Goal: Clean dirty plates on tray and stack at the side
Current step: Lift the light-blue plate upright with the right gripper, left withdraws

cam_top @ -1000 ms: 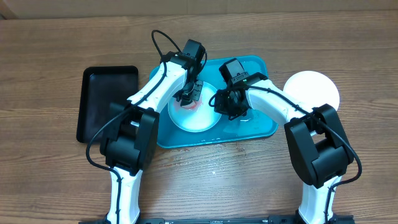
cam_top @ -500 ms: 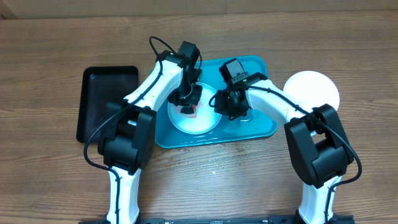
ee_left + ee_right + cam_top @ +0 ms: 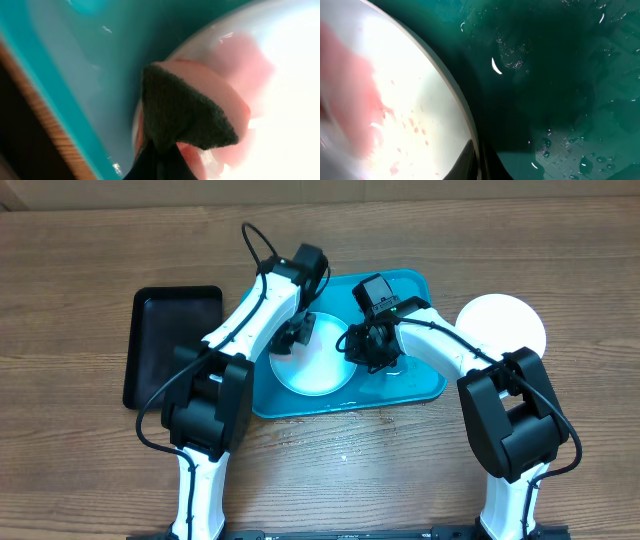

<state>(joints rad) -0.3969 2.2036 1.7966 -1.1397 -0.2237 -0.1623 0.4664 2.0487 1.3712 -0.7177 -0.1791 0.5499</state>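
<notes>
Sliding up and to the left since a moment ago, my left claw (image 3: 298, 332) now sits at the upper-left edge of the pale blue plate (image 3: 318, 370) instead of over its middle. It stays clenched on the sponge (image 3: 190, 115), a pink block with a dark green scrubbing face, which presses on the plate's rim next to the tray (image 3: 425, 288) floor. My right claw (image 3: 360, 348) has not shifted; it is still pinched shut on the plate's right rim, one finger on each side of the edge.

Close up from the right wrist, the plate is glossy, with small red-orange specks (image 3: 410, 125) scattered across it and a blurred pink patch to the left.

That plate lies in the left half of the teal tray, whose floor is wet with droplets. A white plate (image 3: 505, 320) rests on the bench (image 3: 80, 260) just to the right of the tray. A black tray (image 3: 170, 345) lies on the bench to the left.
</notes>
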